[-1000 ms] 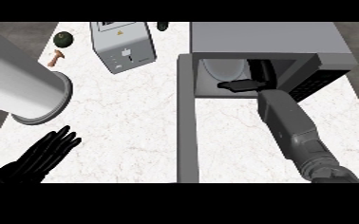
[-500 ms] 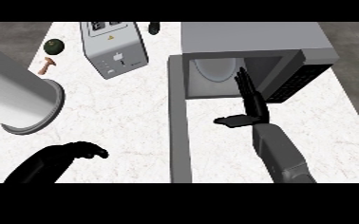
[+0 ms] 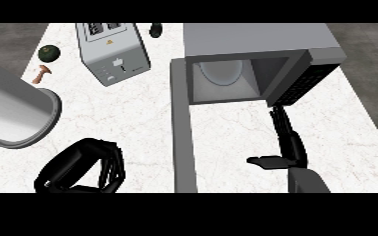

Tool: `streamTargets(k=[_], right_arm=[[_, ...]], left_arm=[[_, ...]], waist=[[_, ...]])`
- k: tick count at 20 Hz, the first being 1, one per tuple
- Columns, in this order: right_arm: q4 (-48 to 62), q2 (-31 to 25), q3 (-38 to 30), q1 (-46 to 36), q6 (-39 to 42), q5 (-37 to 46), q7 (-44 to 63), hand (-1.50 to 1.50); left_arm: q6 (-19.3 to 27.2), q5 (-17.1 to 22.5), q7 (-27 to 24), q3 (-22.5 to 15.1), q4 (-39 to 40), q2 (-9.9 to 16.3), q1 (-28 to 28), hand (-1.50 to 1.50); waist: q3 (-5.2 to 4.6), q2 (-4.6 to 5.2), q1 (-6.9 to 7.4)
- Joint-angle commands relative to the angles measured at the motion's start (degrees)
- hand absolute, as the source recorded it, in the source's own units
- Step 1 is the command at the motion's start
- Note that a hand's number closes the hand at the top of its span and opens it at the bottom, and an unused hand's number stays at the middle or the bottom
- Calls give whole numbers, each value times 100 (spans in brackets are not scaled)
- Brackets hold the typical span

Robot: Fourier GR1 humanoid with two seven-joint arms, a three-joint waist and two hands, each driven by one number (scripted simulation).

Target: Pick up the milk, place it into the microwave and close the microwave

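Note:
The grey microwave point(image 3: 258, 37) stands at the back right with its door point(image 3: 183, 130) swung open towards me. Inside the cavity a pale rounded shape point(image 3: 221, 72) shows; I cannot tell whether it is the milk or the turntable. No milk carton shows on the counter. My right hand point(image 3: 288, 142) is open in front of the cavity, clear of it, fingers straight and pointing at the microwave, thumb out to the left. My left hand point(image 3: 81, 169) is low at the left, left of the door, fingers curled with nothing in it.
A silver toaster point(image 3: 112, 52) lies at the back left, a dark object point(image 3: 156, 30) behind it. A green round item point(image 3: 49, 53) and a small reddish piece point(image 3: 42, 73) sit further left. A large grey cylinder point(image 3: 22, 112) fills the left edge.
My right hand has drawn back out of the microwave cavity towards me, fingers now straight. My left hand has curled from open to shut.

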Motion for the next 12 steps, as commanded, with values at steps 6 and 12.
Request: streamTargets(k=[6, 12], right_arm=[[-1837, -464, 37, 1835, 712, -422, -89, -150], [-3448, -599, 299, 3060, 1499, -863, 145, -150]], left_arm=[[680, -1228, -845, -1116, 901, 0, -555, 150], [1660, -1634, -1436, -1899, 1388, 0, -838, 150]], waist=[[-3, 49, 17], [-6, 61, -7]])
